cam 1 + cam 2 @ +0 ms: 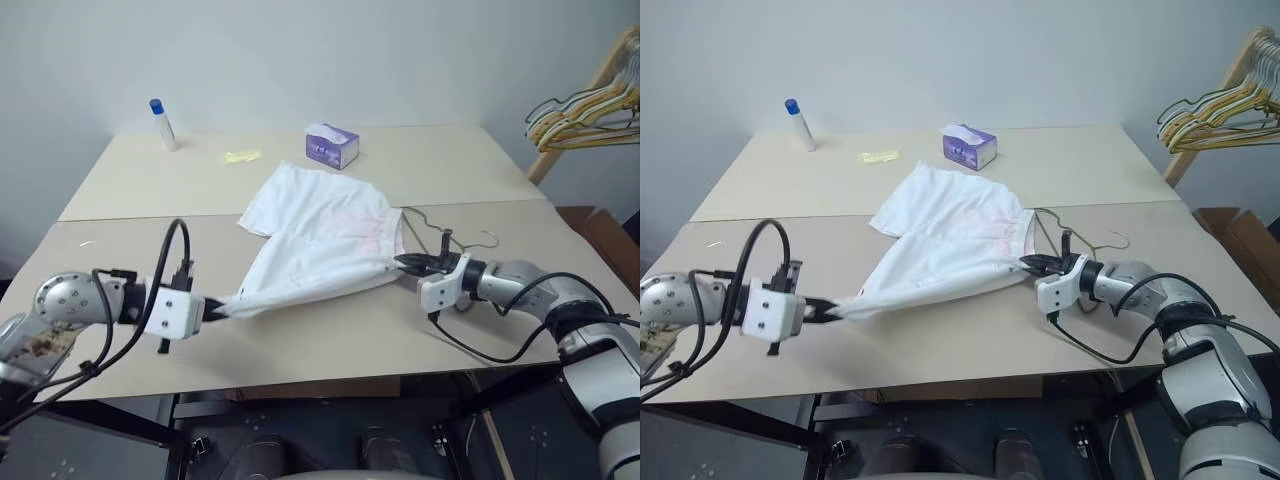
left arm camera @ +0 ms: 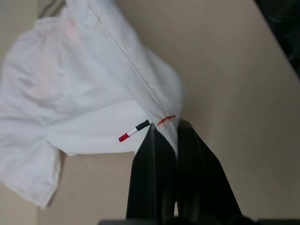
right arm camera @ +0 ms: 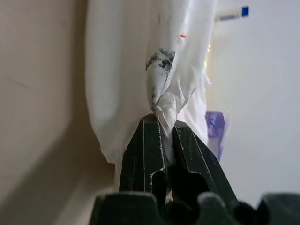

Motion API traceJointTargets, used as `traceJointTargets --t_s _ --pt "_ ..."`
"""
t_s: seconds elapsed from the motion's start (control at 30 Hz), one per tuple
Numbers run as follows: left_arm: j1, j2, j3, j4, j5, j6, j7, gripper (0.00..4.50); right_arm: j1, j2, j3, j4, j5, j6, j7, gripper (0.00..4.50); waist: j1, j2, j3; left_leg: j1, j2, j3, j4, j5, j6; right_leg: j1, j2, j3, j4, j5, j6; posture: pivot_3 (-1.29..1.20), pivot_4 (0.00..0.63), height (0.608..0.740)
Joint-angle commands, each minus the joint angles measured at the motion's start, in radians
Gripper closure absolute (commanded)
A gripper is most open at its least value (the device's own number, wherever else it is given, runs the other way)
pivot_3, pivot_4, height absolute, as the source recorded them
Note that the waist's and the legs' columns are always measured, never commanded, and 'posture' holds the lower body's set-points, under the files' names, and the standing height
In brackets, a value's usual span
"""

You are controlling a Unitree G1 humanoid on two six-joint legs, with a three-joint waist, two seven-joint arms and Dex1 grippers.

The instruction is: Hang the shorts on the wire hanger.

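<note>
- Left end effector [image 1: 215,309]: low over the near-left part of the counter [image 1: 330,345], black fingers [image 2: 154,178] pressed together on a pinch of white cloth; a small red-and-black tag and a red stitch mark sat on the cloth just past the fingertips.
- Bottle [image 1: 163,125]: white with a blue cap, upright, well beyond the left end effector at the far-left of the counter.
- Yellow scrap [image 1: 242,156]: flat on the counter, beyond the left end effector, between the bottle and the tissue box.
- Shorts [image 1: 320,235]: white soft cloth, stretched as a taut band between the two end effectors; the remaining cloth spread flat on the counter beyond that band, faint pink tint near the gathered waistband on the side of the right end effector.
- Tissue box [image 1: 332,146]: small, purple, a white tissue standing out of its top, on the counter beyond the shorts, apart from them.
- Right end effector [image 1: 408,265]: low over the counter at the shorts' right edge, fingers [image 3: 150,154] clamped shut on a twisted bunch of the cloth; dark smudges on the cloth just past the grip.
- Wire hanger [image 1: 445,238]: thin grey wire, lying on the counter just beyond the right end effector, partly under the shorts' edge; whether it touched the end effector could not be told.
- Bunch of hangers [image 1: 585,115]: yellow, green and dark, on a wooden rack well beyond and to the right of the right end effector.
</note>
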Motion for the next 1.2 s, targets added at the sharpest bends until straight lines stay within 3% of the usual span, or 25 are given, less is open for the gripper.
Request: traceJointTargets --t_s 0.03,0.4,0.47,0.5,0.57,0.83,0.87,0.93,1.0,1.2 --pt "0.056 0.053 0.072 -0.066 -0.047 0.025 -0.084 4.48 0.05 -0.06 -0.056 -0.099 0.112 0.002 0.084 4.5 0.006 0.0 0.0 0.001 0.0 0.001 0.0 0.0 0.0 0.001 0.0 -0.001 0.0 0.0 0.0 0.14 0.025 0.74" --pt "0.257 0.049 0.178 -0.205 -0.178 0.132 -0.209 4.48 0.397 -0.223 -0.147 -0.582 0.415 0.148 0.323 4.5 0.019 0.0 0.001 0.009 0.005 0.009 0.0 -0.003 0.003 0.009 0.001 0.0 -0.001 -0.003 -0.002 0.11 0.037 0.74" --pt "0.263 0.039 0.188 -0.204 -0.186 0.153 -0.221 4.5 0.437 -0.233 -0.165 -0.63 0.44 0.177 0.351 3.84 0.018 0.0 0.001 0.011 0.005 0.01 0.0 -0.003 0.003 0.01 0.001 0.001 -0.001 -0.003 -0.003 0.11 0.038 0.74" --pt "0.261 0.035 0.197 -0.2 -0.192 0.168 -0.224 4.03 0.457 -0.24 -0.171 -0.655 0.459 0.194 0.37 3.61 0.019 0.0 0.001 0.011 0.004 0.01 0.0 -0.003 0.003 0.011 0.001 0.001 -0.001 -0.004 -0.004 0.11 0.038 0.74" --pt "0.26 0.031 0.236 -0.183 -0.223 0.205 -0.24 3.53 0.497 -0.255 -0.188 -0.704 0.495 0.222 0.405 2.9 0.02 0.0 0.002 0.014 0.005 0.01 0.0 -0.003 0.003 0.013 0.002 0.0 -0.001 -0.005 -0.004 0.11 0.038 0.74" --pt "0.24 0.025 0.533 -0.104 -0.388 0.407 -0.301 0.97 0.645 -0.32 -0.285 -0.823 0.629 0.333 0.511 0.18 0.022 -0.003 0.003 0.02 0.006 0.009 0.0 -0.005 0.002 0.019 0.001 0.0 -0.001 -0.013 -0.008 0.14 0.036 0.74" --pt "0.211 0.026 0.546 -0.1 -0.401 0.436 -0.286 0.65 0.672 -0.337 -0.302 -0.848 0.677 0.391 0.54 0.0 0.023 -0.003 0.003 0.02 0.006 0.009 0.0 -0.005 0.002 0.02 0.001 -0.001 -0.001 -0.013 -0.008 0.14 0.036 0.74" --pt "0.112 0.007 0.526 -0.122 -0.431 0.515 -0.198 0.06 0.729 -0.358 -0.366 -0.929 0.862 0.584 0.585 0.0 0.03 -0.004 0.004 0.02 0.006 0.008 0.0 -0.005 0.002 0.02 0.001 -0.001 -0.001 -0.013 -0.007 0.14 0.036 0.74" --pt "0.017 -0.038 0.48 -0.17 -0.485 0.625 -0.084 0.06 0.747 -0.355 -0.443 -0.982 0.991 0.774 0.59 0.0 0.037 -0.004 0.005 0.02 0.006 0.006 0.0 -0.006 0.002 0.022 0.0 -0.002 -0.001 -0.013 -0.007 0.13 0.037 0.74" --pt "-0.152 -0.173 0.383 -0.25 -0.608 0.851 0.07 0.06 0.684 -0.281 -0.524 -1.066 1.0 1.245 0.444 0.0 0.032 -0.004 0.004 0.02 0.005 0.0 0.001 -0.007 0.0 0.022 0.002 -0.001 -0.001 -0.009 -0.002 0.09 0.031 0.74"
